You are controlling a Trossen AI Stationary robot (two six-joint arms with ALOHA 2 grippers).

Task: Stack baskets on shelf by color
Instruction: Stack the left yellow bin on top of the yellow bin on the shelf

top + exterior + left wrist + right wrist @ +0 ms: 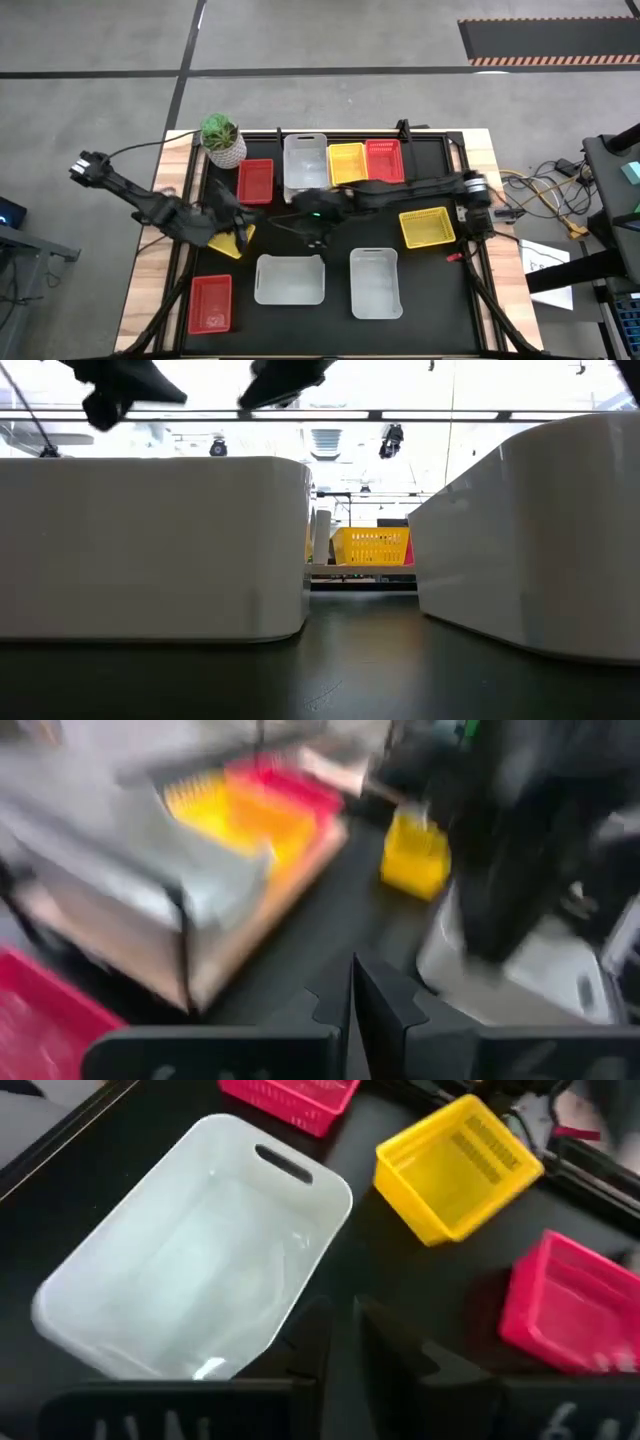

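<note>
On the shelf (285, 890) at the far side stand a white basket (305, 160), a yellow one (347, 163) and a red one (384, 160). On the black mat lie a red basket (255, 181), a yellow one (232, 242) partly under my left arm, another yellow (427, 227), a red one (211, 302) and two white ones (290, 279) (376, 282). My left gripper (352, 995) hovers shut and empty, facing the shelf. My right gripper (345, 1330) is slightly open and empty above the near left white basket (190, 1260).
A green plant in a white pot (224, 140) stands at the far left corner beside the shelf. My right arm (520, 840) reaches across the middle of the mat, close to my left gripper. Cables lie off the table's right edge.
</note>
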